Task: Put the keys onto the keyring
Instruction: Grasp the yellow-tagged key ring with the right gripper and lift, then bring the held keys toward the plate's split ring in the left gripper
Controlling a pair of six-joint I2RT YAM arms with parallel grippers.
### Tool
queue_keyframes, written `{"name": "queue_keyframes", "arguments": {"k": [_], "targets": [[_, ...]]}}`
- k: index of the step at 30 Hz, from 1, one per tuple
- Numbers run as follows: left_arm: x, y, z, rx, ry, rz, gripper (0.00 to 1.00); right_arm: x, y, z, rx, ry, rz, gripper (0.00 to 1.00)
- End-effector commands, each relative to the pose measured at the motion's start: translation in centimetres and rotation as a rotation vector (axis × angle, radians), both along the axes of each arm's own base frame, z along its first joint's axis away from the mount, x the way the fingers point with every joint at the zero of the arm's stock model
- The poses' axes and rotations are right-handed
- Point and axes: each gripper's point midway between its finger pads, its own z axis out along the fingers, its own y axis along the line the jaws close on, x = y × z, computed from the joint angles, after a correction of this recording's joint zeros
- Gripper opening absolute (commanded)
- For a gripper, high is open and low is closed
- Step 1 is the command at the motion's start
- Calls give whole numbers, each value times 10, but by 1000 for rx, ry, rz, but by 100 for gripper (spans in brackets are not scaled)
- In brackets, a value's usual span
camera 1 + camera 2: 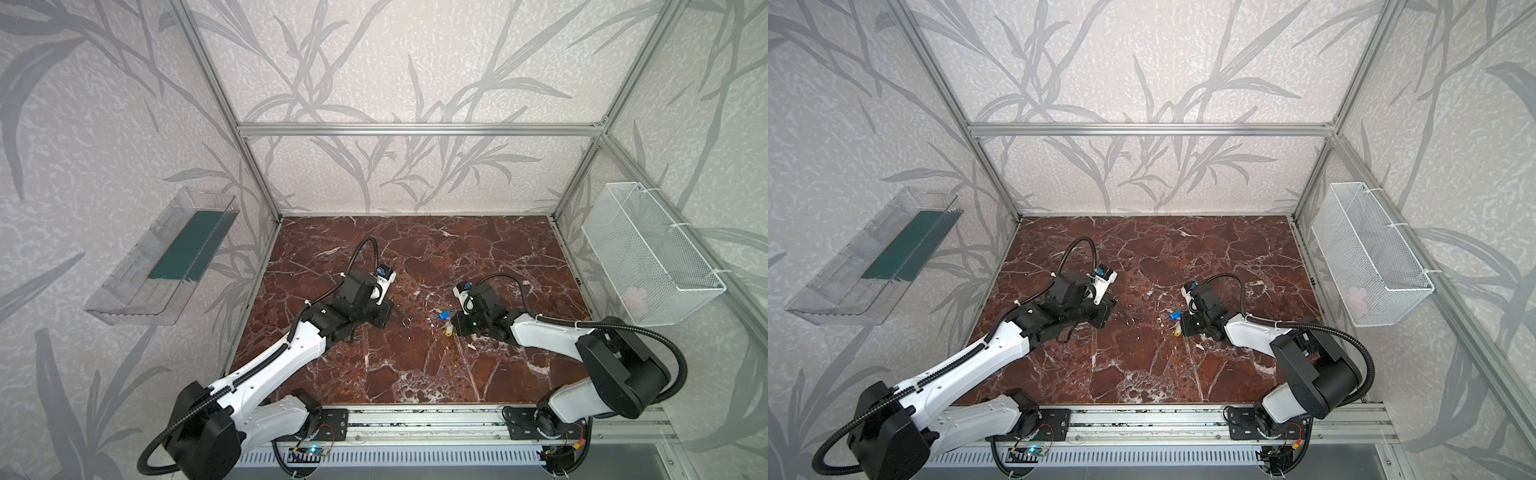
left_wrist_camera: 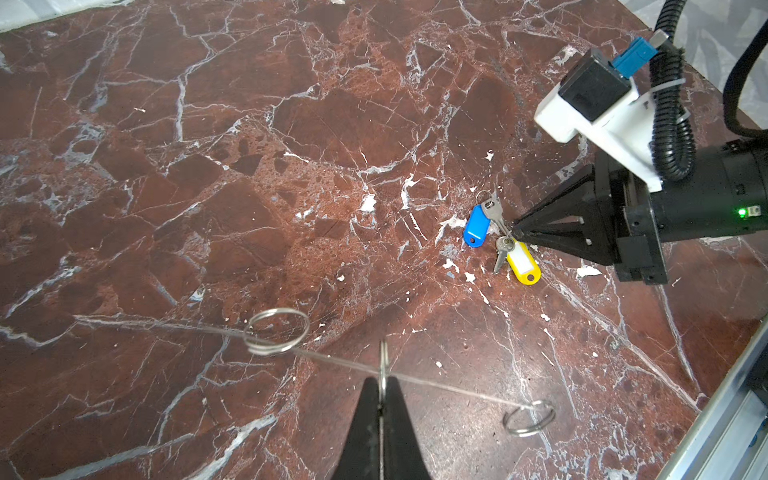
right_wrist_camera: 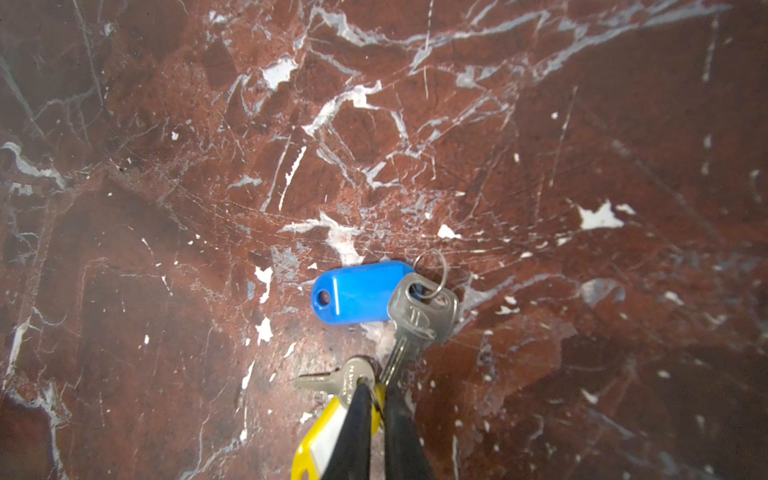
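Observation:
The keyring [image 2: 383, 357] is a thin metal split ring, seen edge-on in the left wrist view, and my left gripper [image 2: 381, 380] is shut on it. In both top views it shows as a small circle [image 1: 406, 321] [image 1: 1130, 321] at the left fingertips [image 1: 397, 318]. The keys lie touching on the marble, one with a blue tag [image 3: 357, 293] [image 1: 443, 316] and one with a yellow tag [image 3: 324, 436] [image 1: 448, 329]. My right gripper [image 3: 376, 384] [image 2: 515, 228] is down on the table and pinches the yellow key's small ring beside its head [image 3: 347, 380]. The blue key's blade tip touches the same fingers.
In the left wrist view two more wire rings [image 2: 276, 330] [image 2: 528, 417] appear joined by a thin clear line. A clear plastic tray [image 1: 162, 266] hangs on the left wall, a white wire basket [image 1: 648, 257] on the right. An aluminium rail [image 1: 415, 419] runs along the front.

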Motion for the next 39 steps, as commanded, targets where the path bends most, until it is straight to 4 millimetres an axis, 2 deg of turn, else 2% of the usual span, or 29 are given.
{"name": "queue_keyframes", "arguments": {"k": [1, 15, 21, 27, 39], "targets": [[3, -3, 11, 0, -22, -12, 0, 3, 2, 9, 8, -12, 11, 10], [4, -5, 12, 3, -25, -18, 0, 3, 7, 18, 32, -24, 31, 3], [3, -7, 15, -13, -29, -25, 0, 0, 11, 33, 61, -60, 67, 0], [-1, -10, 21, -36, -37, -39, 0, -7, 15, 66, 114, -130, 123, 0], [-18, -31, 41, -123, -53, -138, 0, -28, 23, 161, 272, -355, 247, 0]]}}
